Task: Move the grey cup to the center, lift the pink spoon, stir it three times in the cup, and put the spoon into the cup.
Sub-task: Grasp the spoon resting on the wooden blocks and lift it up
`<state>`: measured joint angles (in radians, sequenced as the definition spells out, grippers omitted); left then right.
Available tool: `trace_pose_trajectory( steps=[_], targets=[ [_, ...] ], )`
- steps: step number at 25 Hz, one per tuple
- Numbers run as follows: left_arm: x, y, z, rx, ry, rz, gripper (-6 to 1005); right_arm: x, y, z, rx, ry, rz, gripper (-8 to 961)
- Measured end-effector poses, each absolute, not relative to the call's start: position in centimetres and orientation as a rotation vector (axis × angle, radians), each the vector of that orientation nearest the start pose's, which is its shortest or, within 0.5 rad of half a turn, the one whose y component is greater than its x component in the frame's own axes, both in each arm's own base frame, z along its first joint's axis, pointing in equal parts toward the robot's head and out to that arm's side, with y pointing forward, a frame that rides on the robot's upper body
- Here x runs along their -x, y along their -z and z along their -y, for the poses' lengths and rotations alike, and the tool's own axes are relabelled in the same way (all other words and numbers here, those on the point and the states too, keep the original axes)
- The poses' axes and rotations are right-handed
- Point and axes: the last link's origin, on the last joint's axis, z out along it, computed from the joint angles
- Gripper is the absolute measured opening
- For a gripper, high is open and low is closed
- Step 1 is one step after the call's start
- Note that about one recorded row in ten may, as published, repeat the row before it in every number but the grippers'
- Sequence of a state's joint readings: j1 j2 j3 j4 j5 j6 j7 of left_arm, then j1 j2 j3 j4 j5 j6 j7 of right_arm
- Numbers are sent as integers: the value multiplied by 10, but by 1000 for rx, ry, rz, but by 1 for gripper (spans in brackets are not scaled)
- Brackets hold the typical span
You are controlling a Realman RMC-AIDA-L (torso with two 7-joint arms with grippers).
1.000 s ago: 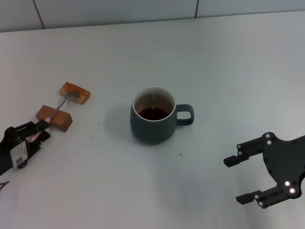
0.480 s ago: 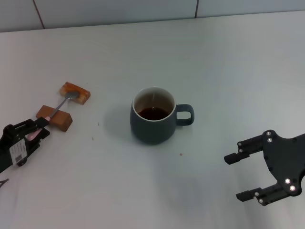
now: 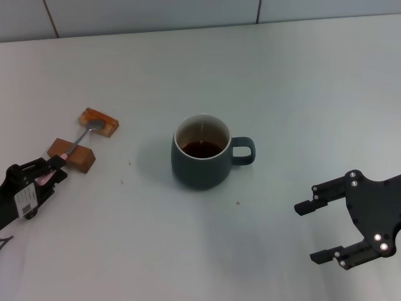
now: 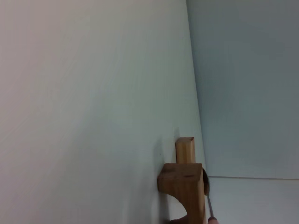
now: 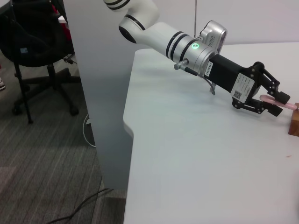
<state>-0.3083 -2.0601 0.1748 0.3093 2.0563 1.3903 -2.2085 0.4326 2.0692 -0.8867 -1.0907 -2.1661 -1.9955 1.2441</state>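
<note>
The grey cup (image 3: 199,164) stands upright in the middle of the table, dark liquid inside, its handle pointing toward my right arm. Left of it the pink spoon (image 3: 80,138) lies across two brown blocks, its silver bowl on the far block (image 3: 99,120) and its neck over the near block (image 3: 76,157). My left gripper (image 3: 50,172) is low on the table at the spoon's pink handle end (image 5: 286,104), and the right wrist view shows that gripper (image 5: 275,102) around the handle. My right gripper (image 3: 321,233) hovers open and empty at the near right, well away from the cup.
In the left wrist view the two brown blocks (image 4: 185,183) line up, with the spoon's thin neck (image 4: 209,210) beside them. The table's left edge (image 5: 128,121) drops off beside a grey panel; an office chair (image 5: 39,46) stands beyond. A tiled wall runs behind the table.
My left gripper has not moved along the spoon's handle. Spoon, blocks, cup and right gripper stay where they were.
</note>
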Motion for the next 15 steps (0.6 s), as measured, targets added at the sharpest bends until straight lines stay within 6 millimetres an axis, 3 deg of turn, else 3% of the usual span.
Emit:
trace_pose_trajectory(
  steps=[15],
  targets=[
    [377, 8, -251, -1557, -1493, -2603, 220, -242, -35, -273, 3200, -347, 77, 693]
  ],
)
